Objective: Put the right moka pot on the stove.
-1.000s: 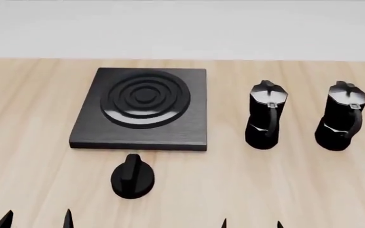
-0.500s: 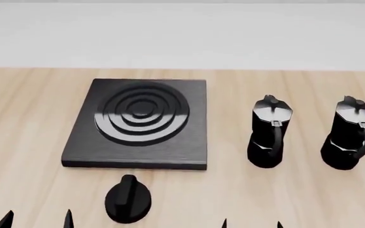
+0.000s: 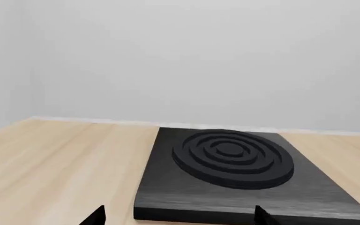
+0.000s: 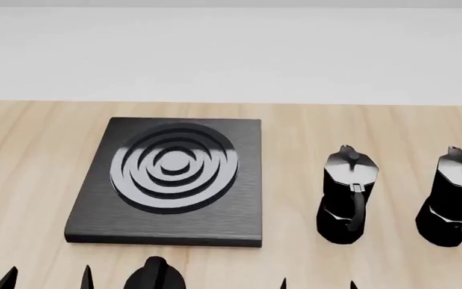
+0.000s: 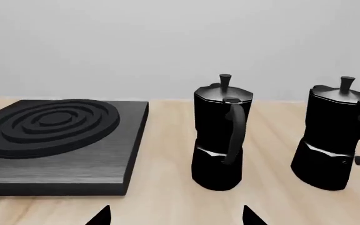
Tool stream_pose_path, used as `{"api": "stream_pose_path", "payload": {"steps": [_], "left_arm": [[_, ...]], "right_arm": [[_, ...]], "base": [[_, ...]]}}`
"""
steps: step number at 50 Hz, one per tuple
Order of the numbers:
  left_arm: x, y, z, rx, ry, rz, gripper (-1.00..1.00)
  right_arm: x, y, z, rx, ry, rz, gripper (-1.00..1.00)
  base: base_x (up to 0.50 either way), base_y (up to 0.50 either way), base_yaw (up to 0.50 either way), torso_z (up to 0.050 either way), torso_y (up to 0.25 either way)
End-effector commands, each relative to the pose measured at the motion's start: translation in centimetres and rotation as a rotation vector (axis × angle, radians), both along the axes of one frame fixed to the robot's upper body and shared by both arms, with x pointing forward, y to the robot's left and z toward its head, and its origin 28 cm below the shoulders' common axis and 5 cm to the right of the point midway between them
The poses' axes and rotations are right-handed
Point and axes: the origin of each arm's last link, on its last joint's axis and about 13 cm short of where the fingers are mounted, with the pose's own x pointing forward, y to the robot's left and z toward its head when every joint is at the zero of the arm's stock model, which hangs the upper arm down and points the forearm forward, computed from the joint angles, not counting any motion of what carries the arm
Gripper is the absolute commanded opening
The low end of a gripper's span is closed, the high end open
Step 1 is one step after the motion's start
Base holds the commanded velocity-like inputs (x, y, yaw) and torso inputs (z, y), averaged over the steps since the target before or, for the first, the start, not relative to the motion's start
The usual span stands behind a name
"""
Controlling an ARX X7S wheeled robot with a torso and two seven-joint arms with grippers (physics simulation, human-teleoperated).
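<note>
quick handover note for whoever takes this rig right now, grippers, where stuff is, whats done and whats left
Left gripper: open, empty, low at the near edge by the knob.
Right gripper: open, empty, just short of the left pot.
Right moka pot: upright on the table, beside the left pot, untouched.
Stove: nothing on it.
Done: nothing.
Left: grip the right pot, lift it, set it on the burner rings.
</note>
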Motion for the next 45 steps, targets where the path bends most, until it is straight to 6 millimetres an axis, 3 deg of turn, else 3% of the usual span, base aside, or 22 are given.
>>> {"api": "stream_pose_path", "payload": {"steps": [1,22,30,33,37,45], "left_arm": [[0.0,0.0,0.0,0.001,0.003,-0.001,1.0],[0.0,0.0,0.0,0.0,0.004,0.005,1.0],[0.1,0.1,0.3,0.008,0.035,0.008,1.0],[-0.3,0.1,1.4,0.01,0.042,-0.007,1.0],[-1.0,0.3,4.5,0.03,0.002,-0.018,1.0],[-2.7,0.4,10.0,0.082,-0.062,-0.048,1.0]], "right_arm": [[0.1,0.0,-0.1,0.0,0.002,0.002,1.0],[0.0,0.0,-0.1,-0.001,-0.001,0.005,1.0],[-0.2,-0.1,1.1,-0.014,-0.012,0.015,1.0],[-0.2,-0.2,1.7,-0.041,-0.015,0.01,1.0],[-0.4,-0.3,2.9,-0.059,-0.012,0.015,1.0],[-0.7,-0.7,7.0,-0.058,-0.03,0.04,1.0]], "base": [[0.21,0.0,0.0,0.0,0.0],[0.21,0.0,0.0,0.0,0.0],[0.04,0.0,0.0,0.0,0.0],[0.0,0.0,0.0,0.0,0.003],[0.0,0.0,0.0,0.0,0.0],[0.0,0.0,0.0,0.0,0.0]]}}
